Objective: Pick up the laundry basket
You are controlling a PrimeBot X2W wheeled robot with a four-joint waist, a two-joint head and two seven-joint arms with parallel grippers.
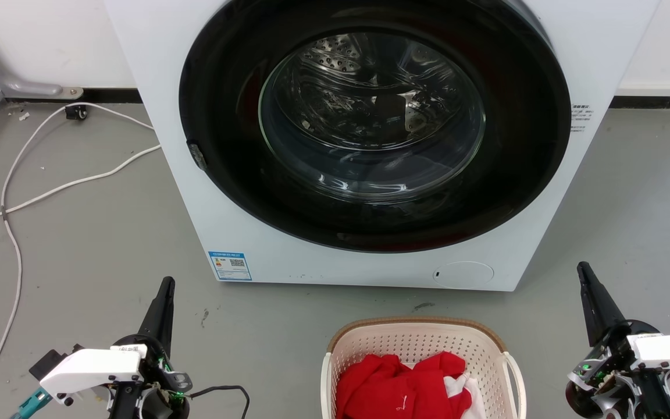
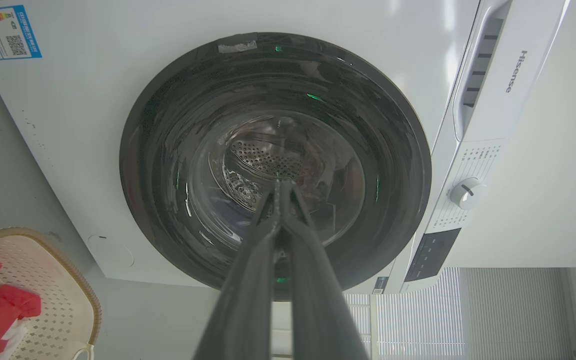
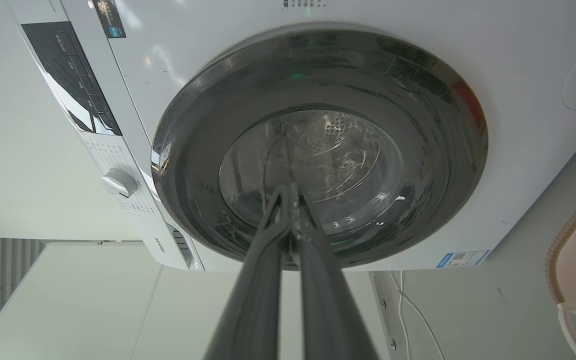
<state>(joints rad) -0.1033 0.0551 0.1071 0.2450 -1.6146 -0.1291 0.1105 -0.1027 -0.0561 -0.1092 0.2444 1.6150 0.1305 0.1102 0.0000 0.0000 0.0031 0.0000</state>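
the task is at its very start: the laundry basket (image 1: 422,340) sits untouched on the floor (image 1: 108,244) in front of the washing machine (image 1: 370,267), low in the head view, with red clothes (image 1: 393,384) and a bit of white cloth inside. it lies between the two arms, well apart from both. the left gripper (image 1: 166,285) hovers to its left and the right gripper (image 1: 583,270) to its right, both pointing forward at the machine door, not at the basket. the wrist views show each pair of jaws pressed together, holding nothing. the next move likely calls for the jaws to part and both arms to drop and turn inward, one to each white loop handle (image 1: 515,372), so the lift comes evenly from both sides.
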